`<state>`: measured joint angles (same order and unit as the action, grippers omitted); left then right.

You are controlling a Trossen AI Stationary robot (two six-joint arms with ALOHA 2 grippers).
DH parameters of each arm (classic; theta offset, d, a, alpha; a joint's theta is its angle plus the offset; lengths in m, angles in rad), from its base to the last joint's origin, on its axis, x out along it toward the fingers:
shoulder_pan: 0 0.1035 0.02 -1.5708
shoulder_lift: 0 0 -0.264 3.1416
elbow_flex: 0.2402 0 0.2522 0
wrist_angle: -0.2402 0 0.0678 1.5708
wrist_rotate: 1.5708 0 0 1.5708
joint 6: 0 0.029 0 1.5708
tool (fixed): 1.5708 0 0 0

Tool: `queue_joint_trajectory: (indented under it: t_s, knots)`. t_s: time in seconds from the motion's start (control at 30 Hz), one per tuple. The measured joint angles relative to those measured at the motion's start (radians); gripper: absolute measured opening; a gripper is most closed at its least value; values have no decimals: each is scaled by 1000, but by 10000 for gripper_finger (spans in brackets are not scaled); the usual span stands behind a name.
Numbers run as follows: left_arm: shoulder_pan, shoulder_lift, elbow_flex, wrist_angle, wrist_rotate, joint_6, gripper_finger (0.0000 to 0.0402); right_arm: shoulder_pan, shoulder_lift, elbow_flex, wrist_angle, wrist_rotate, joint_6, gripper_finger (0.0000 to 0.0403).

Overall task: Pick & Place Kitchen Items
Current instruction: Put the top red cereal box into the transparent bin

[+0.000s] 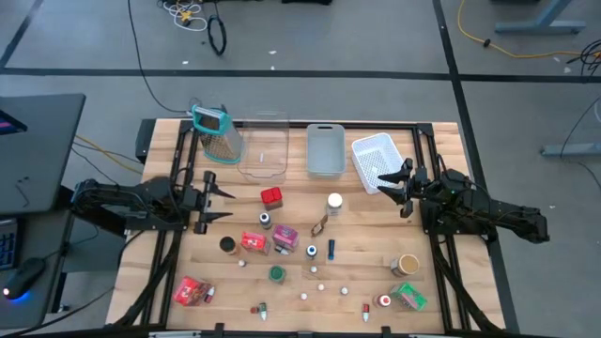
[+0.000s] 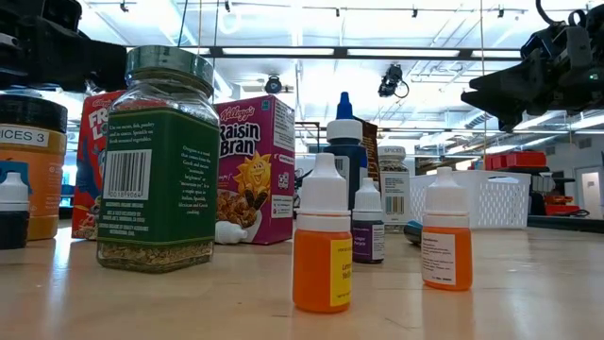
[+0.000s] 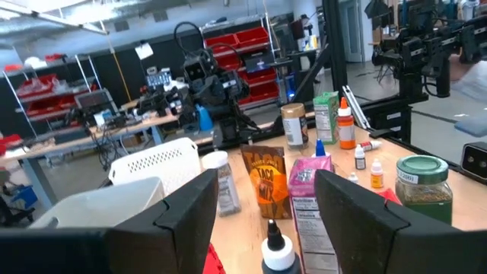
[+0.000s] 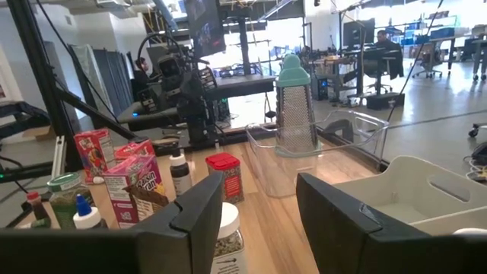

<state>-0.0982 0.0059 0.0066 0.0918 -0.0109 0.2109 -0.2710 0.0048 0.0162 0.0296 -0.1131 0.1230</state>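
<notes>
Many kitchen items lie loose on the wooden table (image 1: 169,272). Among them are a red-lidded jar (image 1: 271,196), a white-lidded jar (image 1: 334,202), a pink packet (image 1: 285,237), a red box (image 1: 254,241), a red packet (image 1: 191,291), a green-lidded jar (image 1: 277,273) and little dropper bottles (image 2: 321,246). My left gripper (image 1: 225,205) hovers level over the table's left side, open, with nothing between its fingers (image 3: 190,209). My right gripper (image 1: 390,186) hovers level over the right side beside the white basket, also open, and its fingers (image 4: 202,202) hold nothing.
Along the far edge stand a teal-framed grater (image 1: 216,131), a clear bin (image 1: 263,150), a grey bin (image 1: 325,150) and a white basket (image 1: 376,160). A green packet (image 1: 409,297) and a brown jar (image 1: 408,266) sit near right. A black desk (image 1: 38,141) stands left of the table.
</notes>
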Motion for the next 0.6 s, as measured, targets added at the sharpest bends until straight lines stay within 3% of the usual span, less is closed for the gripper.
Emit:
queue_joint_trajectory:
  t_s: [0.2, 0.4, 0.6]
  knots:
    - [0, 0, 0, 51, 71, -39, 229, 0, 0, 0, 0, 0, -13, 178]
    - [0, 0, 0, 86, 109, -65, 229, 0, 0, 0, 8, 19, -169, 178]
    - [0, 0, 0, 84, 106, -188, 229, -1, 0, 0, 185, 312, -412, 178]
